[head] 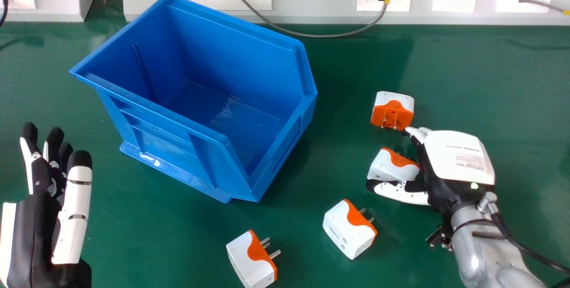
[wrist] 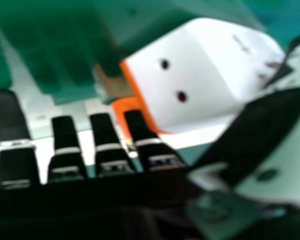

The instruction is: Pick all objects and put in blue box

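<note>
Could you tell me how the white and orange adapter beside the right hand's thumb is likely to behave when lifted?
The adapter looks like rigid moulded plastic, so it should hold its shape. Its smooth, glossy sides may slip a little, though its flat faces suggest it probably won't roll.

Here's the blue box (head: pixel 178 132), open-topped, upright, sitting askew near the table's (head: pixel 467 70) back edge. Off to its right, white and orange, the rear adapter (head: pixel 392 110), pins facing front! In front, matching, the second adapter (head: pixel 388 168), orange end rightward; then the third adapter (head: pixel 347 230) and, farthest from that edge, the fourth adapter (head: pixel 249 261), both pins-right.
</note>
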